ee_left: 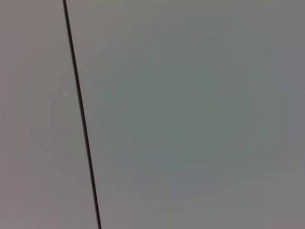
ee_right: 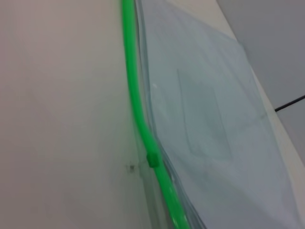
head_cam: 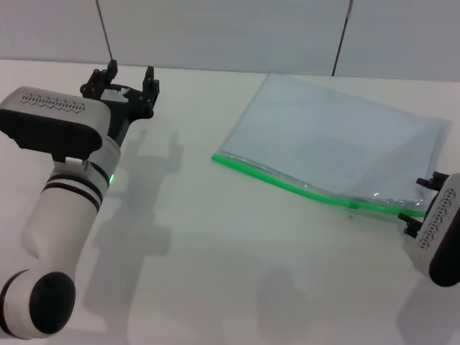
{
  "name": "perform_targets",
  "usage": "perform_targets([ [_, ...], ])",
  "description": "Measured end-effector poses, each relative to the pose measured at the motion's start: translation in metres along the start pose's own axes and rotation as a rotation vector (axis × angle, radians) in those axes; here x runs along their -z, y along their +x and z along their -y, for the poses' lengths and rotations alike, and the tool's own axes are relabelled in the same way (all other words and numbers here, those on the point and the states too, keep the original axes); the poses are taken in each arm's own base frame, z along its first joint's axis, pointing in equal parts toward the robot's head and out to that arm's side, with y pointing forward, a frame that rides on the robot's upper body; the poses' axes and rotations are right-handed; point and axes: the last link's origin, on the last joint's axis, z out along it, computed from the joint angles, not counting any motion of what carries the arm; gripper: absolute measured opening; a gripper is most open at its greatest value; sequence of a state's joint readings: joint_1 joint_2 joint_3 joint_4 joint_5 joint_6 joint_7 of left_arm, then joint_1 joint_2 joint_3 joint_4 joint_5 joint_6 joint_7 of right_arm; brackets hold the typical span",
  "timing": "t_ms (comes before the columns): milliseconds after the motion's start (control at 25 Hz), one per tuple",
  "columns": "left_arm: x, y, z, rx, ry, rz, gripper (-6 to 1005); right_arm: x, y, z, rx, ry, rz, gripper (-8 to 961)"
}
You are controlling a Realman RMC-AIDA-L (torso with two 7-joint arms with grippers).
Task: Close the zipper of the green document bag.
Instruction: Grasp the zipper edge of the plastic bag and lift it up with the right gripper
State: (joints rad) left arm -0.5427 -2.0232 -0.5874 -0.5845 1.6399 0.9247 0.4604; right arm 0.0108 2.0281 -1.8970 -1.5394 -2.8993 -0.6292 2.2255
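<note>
On the white table (head_cam: pixel 215 244) the green document bag (head_cam: pixel 330 144) lay flat at right, zipper (head_cam: pixel 287 183) along its near edge, slider (head_cam: pixel 352 206) apparently toward the right end. Right end effector (head_cam: pixel 425 203) hovered just beside that corner, fingers unreadable. Left end effector (head_cam: pixel 129 77) sat well apart, fingers spread wide.

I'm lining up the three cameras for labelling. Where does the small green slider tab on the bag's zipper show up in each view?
Head view: the small green slider tab sits on the bright green zipper strip, toward its right end, near the right gripper.
Left wrist view: not in it; only a pale surface crossed by a dark line.
Right wrist view: low in the picture, on the strip.
Shared landmark: the green strip edging the translucent plastic document bag.
</note>
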Motion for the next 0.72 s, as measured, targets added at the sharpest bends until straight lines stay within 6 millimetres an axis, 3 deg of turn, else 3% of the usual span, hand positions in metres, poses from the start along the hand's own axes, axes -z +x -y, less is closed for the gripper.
perform_targets([
  [720,0.004,-0.0002,0.0093,0.018,0.028,0.001,620,0.0042,0.0063,-0.0034,0.105,-0.003,-0.013,624],
])
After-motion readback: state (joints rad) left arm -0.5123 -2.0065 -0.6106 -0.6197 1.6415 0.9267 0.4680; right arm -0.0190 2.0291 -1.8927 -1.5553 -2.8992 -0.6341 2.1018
